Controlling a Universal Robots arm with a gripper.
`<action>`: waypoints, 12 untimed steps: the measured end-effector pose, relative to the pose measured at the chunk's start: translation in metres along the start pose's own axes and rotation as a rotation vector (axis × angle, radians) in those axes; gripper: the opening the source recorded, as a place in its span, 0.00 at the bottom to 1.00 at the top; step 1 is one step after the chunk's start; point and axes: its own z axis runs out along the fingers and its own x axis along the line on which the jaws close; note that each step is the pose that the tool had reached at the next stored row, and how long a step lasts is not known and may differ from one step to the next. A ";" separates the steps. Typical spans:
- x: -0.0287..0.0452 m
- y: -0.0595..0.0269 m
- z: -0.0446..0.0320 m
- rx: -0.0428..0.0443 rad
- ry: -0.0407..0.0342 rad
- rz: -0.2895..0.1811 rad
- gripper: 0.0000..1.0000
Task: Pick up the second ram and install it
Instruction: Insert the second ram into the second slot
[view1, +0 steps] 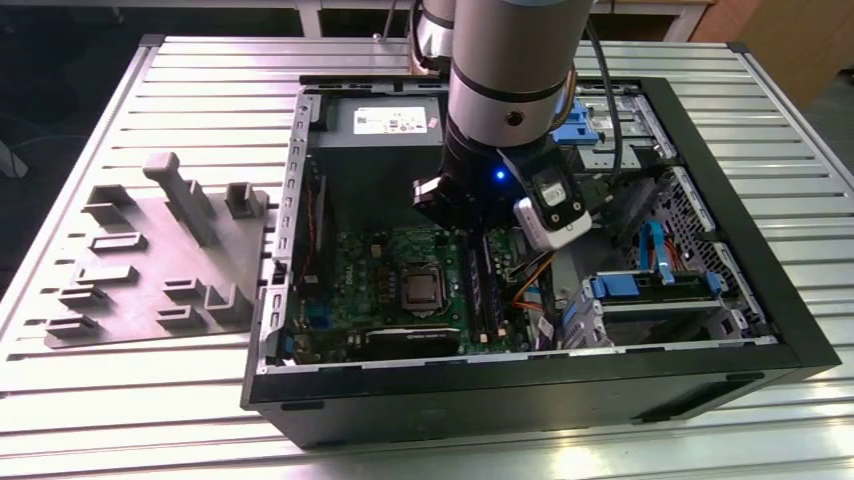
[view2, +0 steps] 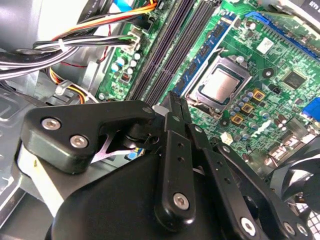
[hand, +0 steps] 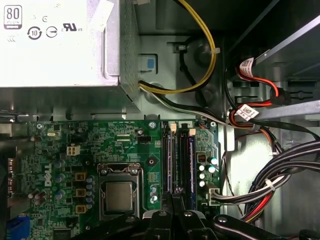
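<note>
The fingers (view2: 172, 145) are clenched on the ram (hand: 169, 160), which is held on edge at a motherboard (hand: 75, 150) slot beside the processor (hand: 119, 195), inside the case (view1: 747, 330).

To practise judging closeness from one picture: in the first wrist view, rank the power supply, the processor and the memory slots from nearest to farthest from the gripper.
From the gripper:
1. memory slots, running right up to it on the motherboard.
2. processor, in its socket beside those slots.
3. power supply, the silver box beyond the motherboard's far edge.
</note>
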 end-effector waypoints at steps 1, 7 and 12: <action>0.0000 0.0000 0.0000 0.0000 0.0000 0.000 0.11; -0.0006 0.0000 0.0005 0.0001 -0.0001 0.001 0.11; -0.0006 -0.0001 0.0024 0.0001 0.0000 0.001 0.11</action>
